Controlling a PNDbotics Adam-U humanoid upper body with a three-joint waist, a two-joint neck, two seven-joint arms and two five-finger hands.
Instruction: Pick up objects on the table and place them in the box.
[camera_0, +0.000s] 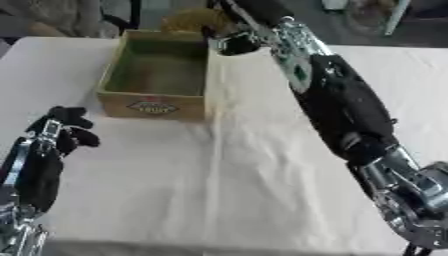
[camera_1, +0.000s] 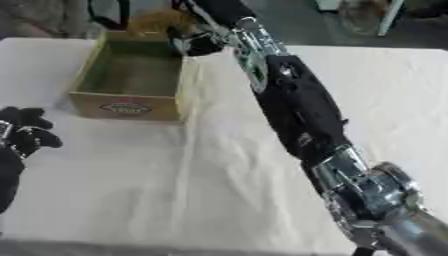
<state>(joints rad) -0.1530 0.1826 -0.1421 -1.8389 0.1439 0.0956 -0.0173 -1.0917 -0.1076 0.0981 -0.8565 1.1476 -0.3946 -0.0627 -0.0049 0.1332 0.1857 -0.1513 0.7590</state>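
Counter (camera_0: 262, 190) covered with a cream cloth. Wooden box (camera_0: 156, 80) sits toward the far left part of the counter, open top up, label on its near wall; its inside looks bare. My right arm reaches across the counter to the far edge, and my right hand (camera_0: 234, 42) is at the far right corner of the box, fingers curled; I cannot tell what they hold. A brownish, fuzzy object (camera_0: 194, 21) shows just beyond the box's far wall, beside that hand. My left hand (camera_0: 59, 131) hovers near the left edge, fingers loosely curled, holding nothing.
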